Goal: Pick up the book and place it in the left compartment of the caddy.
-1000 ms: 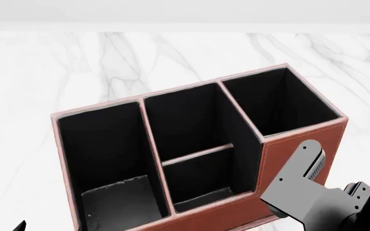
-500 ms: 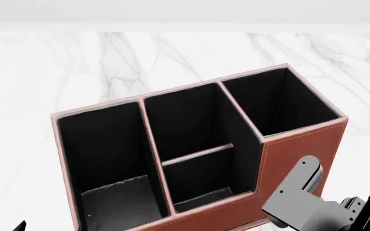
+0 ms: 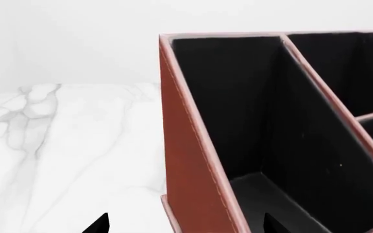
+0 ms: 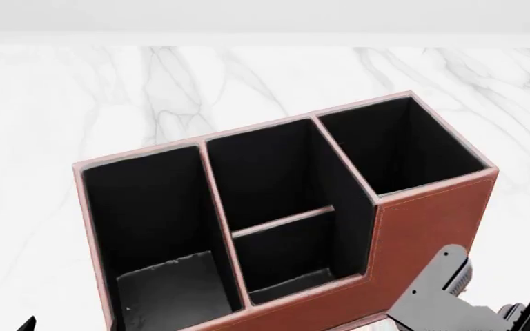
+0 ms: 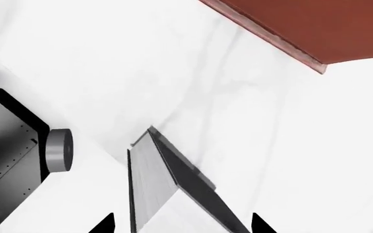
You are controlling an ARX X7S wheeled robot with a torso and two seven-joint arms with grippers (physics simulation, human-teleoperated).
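Left gripper (image 3: 183, 225): its two black fingertips (image 3: 99, 224) stand wide apart and hold nothing. They straddle the near left wall of the box just ahead of them. In the head view only a sliver of it shows at the lower corner.

Left compartment (image 4: 145, 214): the long, undivided, black-lined bay opens just ahead of this gripper, on the inner side of that wall. Nothing is in it yet.

Caddy (image 4: 430, 214): the reddish-brown, leather-look organiser box with pale rims sits on the white marble tabletop (image 4: 44, 103). It has not shifted over the last second.

Book (image 5: 151, 184): the thick rectangular volume with black cover and pale page edges shows only in the right wrist view. It is on the tabletop directly ahead of the right fingertips, in line with the gap between them and well short of the caddy's base. Whether the fingers touch it cannot be told.

Right gripper (image 5: 180, 224): its fingers are spread, with nothing clamped.

Change: over the last second the grey right arm (image 4: 440, 293) has sunk from across the caddy's right front corner to below it.

Meaning: probably a descent onto the book. Grasp, lift and carry to the left bay all remain.
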